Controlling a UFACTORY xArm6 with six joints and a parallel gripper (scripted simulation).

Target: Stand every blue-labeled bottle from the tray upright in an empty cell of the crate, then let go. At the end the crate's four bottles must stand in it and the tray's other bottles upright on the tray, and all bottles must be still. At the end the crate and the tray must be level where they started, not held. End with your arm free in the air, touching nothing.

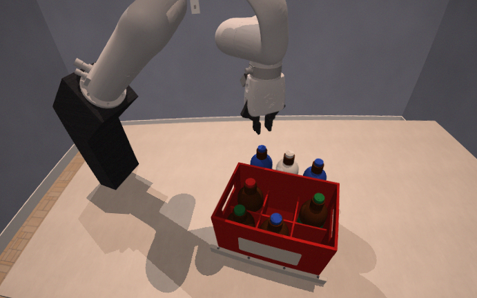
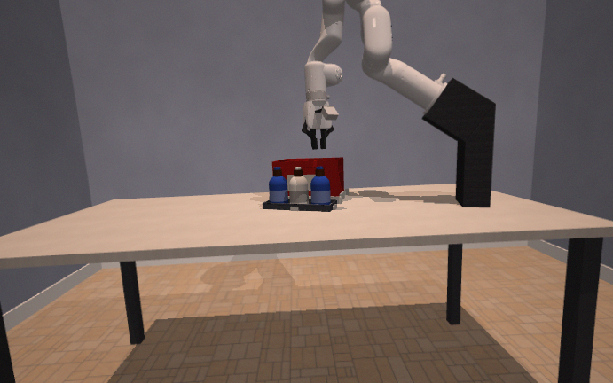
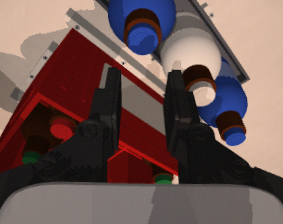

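- Gripper (image 1: 262, 127): fingers partly apart, holding nothing, above tray (image 2: 298, 206) behind crate (image 1: 269, 236);
- Blue-labeled bottle (image 1: 261, 157): likely rigid, smooth, top-heavy; grasp at neck beneath cap.

Beige table (image 2: 155, 228), parquet floor (image 2: 298, 342), grey walls (image 2: 179, 95).

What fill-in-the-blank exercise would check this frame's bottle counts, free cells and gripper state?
1. The red crate holds ____ bottles.
2. On the tray, the white-labeled bottle stands between two ____-labeled bottles.
3. The gripper hangs above the bottles, its fingers apart and holding ____.
4. One of the crate's two empty cells lies in the row nearest the ____.

Missing words: four; blue; nothing; tray
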